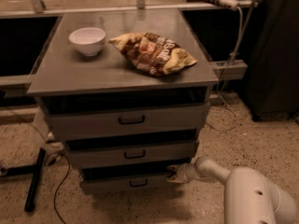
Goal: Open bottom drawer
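Observation:
The bottom drawer [126, 183] is the lowest of three grey cabinet drawers, with a small black bar handle [138, 183] at its centre. Its front stands a little out from the cabinet, with a dark gap above it. My gripper [172, 174] is at the drawer's right end, at the top corner of the front. The white arm [247, 195] comes in from the lower right. The middle drawer [133, 154] and the top drawer [128, 120] are above it.
A white bowl [87, 40] and a crumpled snack bag [152, 52] lie on the cabinet top [70, 73]. A black stand leg [33, 181] and cables lie on the speckled floor at the left. A dark cabinet [275, 55] stands at the right.

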Controlling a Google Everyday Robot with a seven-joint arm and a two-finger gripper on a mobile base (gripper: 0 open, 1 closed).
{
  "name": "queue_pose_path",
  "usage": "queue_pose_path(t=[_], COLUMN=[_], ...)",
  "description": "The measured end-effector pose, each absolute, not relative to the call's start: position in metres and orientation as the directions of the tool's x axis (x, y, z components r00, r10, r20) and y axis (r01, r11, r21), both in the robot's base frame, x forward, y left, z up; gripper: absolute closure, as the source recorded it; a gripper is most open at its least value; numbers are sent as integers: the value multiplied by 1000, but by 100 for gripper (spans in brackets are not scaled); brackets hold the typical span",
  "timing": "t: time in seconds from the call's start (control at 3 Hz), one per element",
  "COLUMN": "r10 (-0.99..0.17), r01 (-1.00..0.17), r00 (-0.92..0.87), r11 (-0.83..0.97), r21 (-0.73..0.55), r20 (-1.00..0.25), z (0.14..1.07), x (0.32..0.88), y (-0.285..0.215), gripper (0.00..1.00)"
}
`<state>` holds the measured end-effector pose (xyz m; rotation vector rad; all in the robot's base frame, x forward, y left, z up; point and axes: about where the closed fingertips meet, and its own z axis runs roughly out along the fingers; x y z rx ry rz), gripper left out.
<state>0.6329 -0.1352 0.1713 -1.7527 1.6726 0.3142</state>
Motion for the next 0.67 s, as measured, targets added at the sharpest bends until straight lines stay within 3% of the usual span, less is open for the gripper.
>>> queue_pose_path(t=[0.33,0.67], r10=[-785,-761], r01=[-950,-961], r00=[143,133], r11=[62,58], r21=[-306,-271], r20=[-603,-635], z=[172,166], x=[633,585], y=[-135,-143], gripper=[38,60])
